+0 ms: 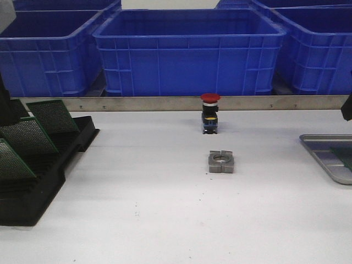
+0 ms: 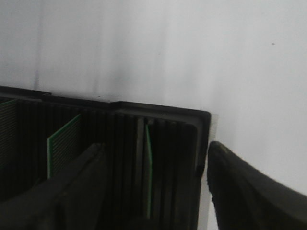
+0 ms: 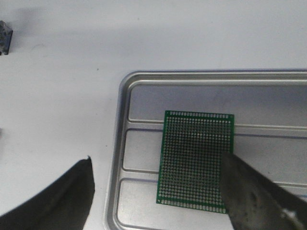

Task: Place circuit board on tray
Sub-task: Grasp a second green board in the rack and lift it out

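A green perforated circuit board [image 3: 194, 158] lies flat in the silver tray [image 3: 144, 81], free of my fingers. My right gripper [image 3: 156, 196] hangs open above the tray's corner, one finger [image 3: 254, 196] over the board's edge. In the front view the tray [image 1: 324, 159] sits at the right edge. My left gripper [image 2: 153, 191] is open over the end of the black slotted rack [image 2: 182, 120]. An edge-on green board [image 2: 147, 167] stands in a slot between its fingers, and I cannot tell if they touch it. More boards [image 1: 52, 116] stand in the rack [image 1: 33, 192].
A red-capped push button [image 1: 210, 113] and a grey metal block with a hole [image 1: 221, 161] stand mid-table. Several blue bins [image 1: 187, 52] line the back behind a metal strip. The block's corner shows in the right wrist view [image 3: 4, 40].
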`<state>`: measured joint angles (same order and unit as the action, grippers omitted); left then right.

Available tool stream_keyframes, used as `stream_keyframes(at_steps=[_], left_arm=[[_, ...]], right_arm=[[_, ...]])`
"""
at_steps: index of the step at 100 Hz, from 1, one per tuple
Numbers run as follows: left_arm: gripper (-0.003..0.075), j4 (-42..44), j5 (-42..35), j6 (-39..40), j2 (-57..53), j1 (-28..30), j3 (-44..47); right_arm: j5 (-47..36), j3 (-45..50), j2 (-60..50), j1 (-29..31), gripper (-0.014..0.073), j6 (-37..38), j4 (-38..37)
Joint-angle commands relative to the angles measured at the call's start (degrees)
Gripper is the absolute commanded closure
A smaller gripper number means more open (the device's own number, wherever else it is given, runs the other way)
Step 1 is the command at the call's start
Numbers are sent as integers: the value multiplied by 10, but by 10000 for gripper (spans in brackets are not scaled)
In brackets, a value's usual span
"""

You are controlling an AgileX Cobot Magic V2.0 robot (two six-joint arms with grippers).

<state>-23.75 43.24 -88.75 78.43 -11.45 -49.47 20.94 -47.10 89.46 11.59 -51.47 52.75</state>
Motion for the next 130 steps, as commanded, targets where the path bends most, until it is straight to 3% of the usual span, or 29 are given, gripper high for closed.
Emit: stream_keyframes(at_steps=[1, 18, 27, 54, 80, 99, 109, 130], left_arm=[[307, -2, -33, 2, 0, 0, -18], [310, 39, -38, 2, 30, 0, -18], [351, 49, -52, 4, 41, 0, -18], [738, 49, -83, 4, 43, 0, -18], [737, 49, -56, 4, 39, 0, -27], [737, 32, 2, 4, 4, -6, -54], [737, -26, 14, 4, -16, -8, -64], [737, -236, 20, 4, -22, -26, -67]], right_arm=[[-1, -17, -24, 4, 32, -4, 13], [3, -17, -24, 4, 32, -4, 13], [6, -17, -24, 4, 32, -4, 13], [10, -17, -24, 4, 32, -4, 13], [14, -21, -27, 4, 32, -12, 13], [106, -55, -49, 3, 32, -37, 13], [167, -69, -62, 2, 32, -73, 13], [240, -90, -70, -39, 32, -162, 14]])
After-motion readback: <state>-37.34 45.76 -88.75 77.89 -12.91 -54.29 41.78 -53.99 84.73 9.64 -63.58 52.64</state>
